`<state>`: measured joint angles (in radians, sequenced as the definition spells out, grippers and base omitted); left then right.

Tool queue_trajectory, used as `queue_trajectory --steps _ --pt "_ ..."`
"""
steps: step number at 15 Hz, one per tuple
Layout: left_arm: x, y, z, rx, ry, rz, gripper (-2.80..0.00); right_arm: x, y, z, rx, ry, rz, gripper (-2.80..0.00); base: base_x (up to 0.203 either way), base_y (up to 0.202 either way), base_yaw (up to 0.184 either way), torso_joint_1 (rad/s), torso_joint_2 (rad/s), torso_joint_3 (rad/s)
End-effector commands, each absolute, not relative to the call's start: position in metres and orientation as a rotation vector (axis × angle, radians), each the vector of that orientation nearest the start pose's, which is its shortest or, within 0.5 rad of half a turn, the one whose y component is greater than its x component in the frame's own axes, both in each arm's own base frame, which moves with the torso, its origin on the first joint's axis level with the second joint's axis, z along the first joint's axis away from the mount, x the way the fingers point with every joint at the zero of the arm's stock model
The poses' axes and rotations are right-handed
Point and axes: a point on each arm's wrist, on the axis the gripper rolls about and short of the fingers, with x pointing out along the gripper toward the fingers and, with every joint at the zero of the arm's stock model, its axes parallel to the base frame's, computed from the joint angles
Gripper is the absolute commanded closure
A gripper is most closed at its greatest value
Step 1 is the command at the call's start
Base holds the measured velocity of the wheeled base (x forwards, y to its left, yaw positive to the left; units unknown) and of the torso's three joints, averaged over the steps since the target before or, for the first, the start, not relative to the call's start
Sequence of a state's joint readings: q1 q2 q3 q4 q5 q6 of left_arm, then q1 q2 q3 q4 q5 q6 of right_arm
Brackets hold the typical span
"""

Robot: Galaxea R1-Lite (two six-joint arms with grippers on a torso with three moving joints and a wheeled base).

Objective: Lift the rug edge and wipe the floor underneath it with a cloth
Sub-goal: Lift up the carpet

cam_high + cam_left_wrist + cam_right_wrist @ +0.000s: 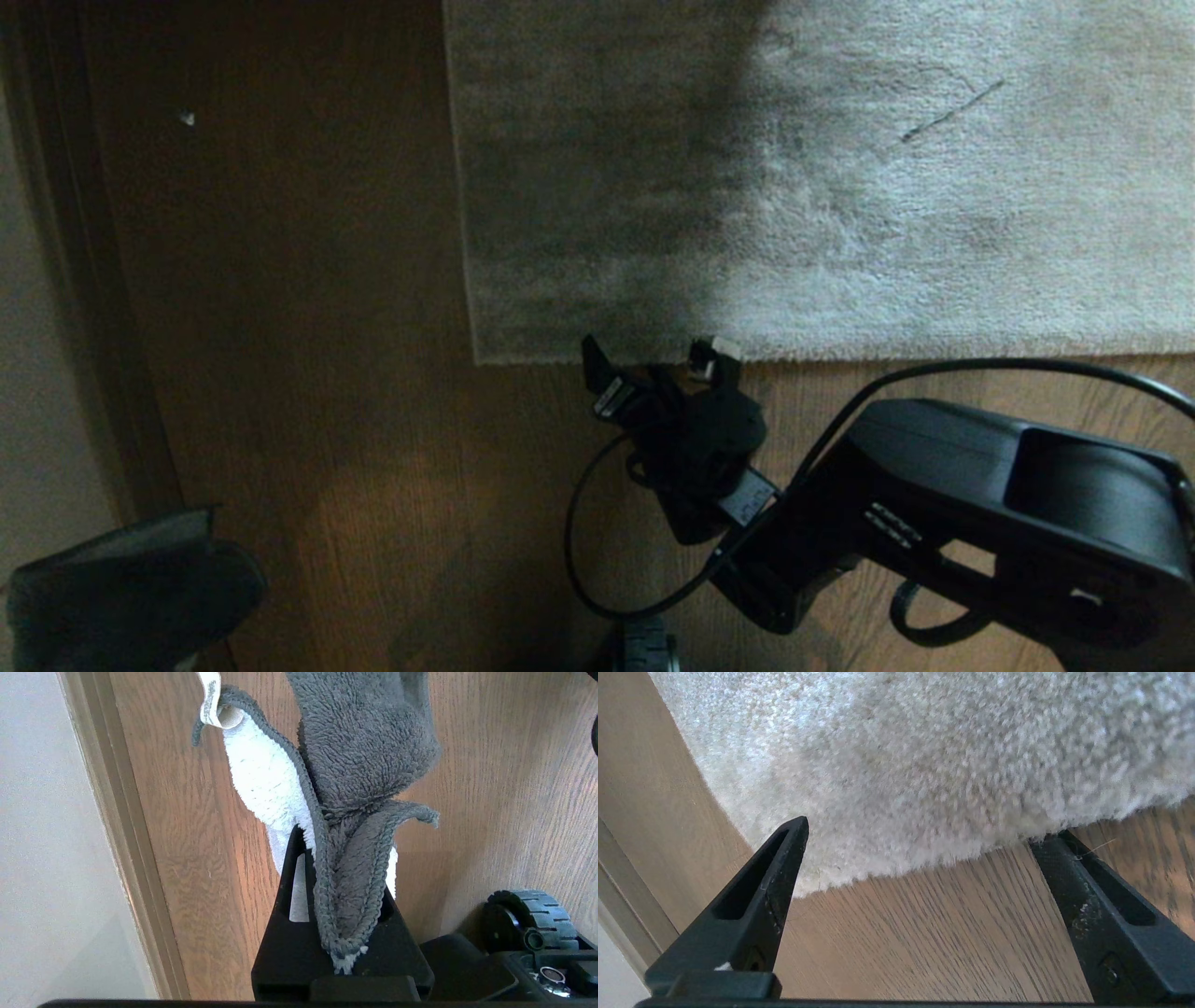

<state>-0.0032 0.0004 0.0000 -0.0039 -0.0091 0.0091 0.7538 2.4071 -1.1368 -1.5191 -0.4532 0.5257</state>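
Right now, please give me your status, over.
Right tool open at the rug edge, rug still flat. Left tool shut on the cloth, parked over the floor. Nothing in the way.

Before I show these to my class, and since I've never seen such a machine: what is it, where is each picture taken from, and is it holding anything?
It is a wheeled robot with two arms. One picture looks down from its head; the other two come from cameras on each wrist. On the wooden floor lies a pale rug. The right gripper has its jaws wide open at the rug edge, holding nothing; the rug lies flat. The left gripper, raised at the robot's left side near the skirting, is shut on a grey and white cloth that hangs over the floor.
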Motion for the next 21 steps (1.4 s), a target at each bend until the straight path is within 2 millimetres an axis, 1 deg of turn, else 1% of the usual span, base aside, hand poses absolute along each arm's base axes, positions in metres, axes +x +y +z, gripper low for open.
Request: queue_trajectory --steps 1,3,7,9,11,12,16,19,21 --pt "-0.023 0.000 0.076 0.009 -0.005 -0.012 0.00 0.328 0.295 0.091 0.697 -0.174 0.360 -2.80 0.000 0.000 0.000 0.000 0.00 0.000" --pt "-0.023 0.000 0.076 0.009 -0.005 -0.012 0.00 0.324 0.294 0.097 0.696 -0.178 0.365 -2.80 0.000 0.000 0.000 0.000 0.00 0.000" --pt "-0.023 0.000 0.076 0.009 -0.005 -0.012 0.00 0.312 0.285 0.106 0.671 -0.163 0.370 -2.80 0.000 0.000 0.000 0.000 0.00 0.000" --pt "-0.023 0.000 0.076 0.009 -0.005 -0.012 0.00 0.296 0.285 0.108 0.665 -0.134 0.392 -2.80 0.000 0.000 0.000 0.000 0.00 0.000" --pt "-0.023 0.000 0.076 0.009 -0.005 -0.012 0.00 0.273 0.290 0.110 0.654 -0.095 0.434 -2.80 0.000 0.000 0.000 0.000 0.00 0.000" --pt "-0.023 0.000 0.076 0.009 -0.005 -0.012 0.00 0.267 0.291 0.111 0.651 -0.088 0.447 -2.80 0.000 0.000 0.000 0.000 0.00 0.000" --pt "-0.023 0.000 0.076 0.009 -0.005 -0.012 0.00 0.265 0.292 0.117 0.656 -0.101 0.453 -2.80 0.000 0.000 0.000 0.000 0.00 0.000" --pt "-0.023 0.000 0.076 0.009 -0.005 -0.012 0.00 0.265 0.291 0.115 0.653 -0.095 0.448 -2.80 0.000 0.000 0.000 0.000 0.00 0.000" --pt "-0.023 0.000 0.076 0.009 -0.005 -0.012 0.00 0.266 0.293 0.105 0.639 -0.073 0.444 -2.80 0.000 0.000 0.000 0.000 0.00 0.000"
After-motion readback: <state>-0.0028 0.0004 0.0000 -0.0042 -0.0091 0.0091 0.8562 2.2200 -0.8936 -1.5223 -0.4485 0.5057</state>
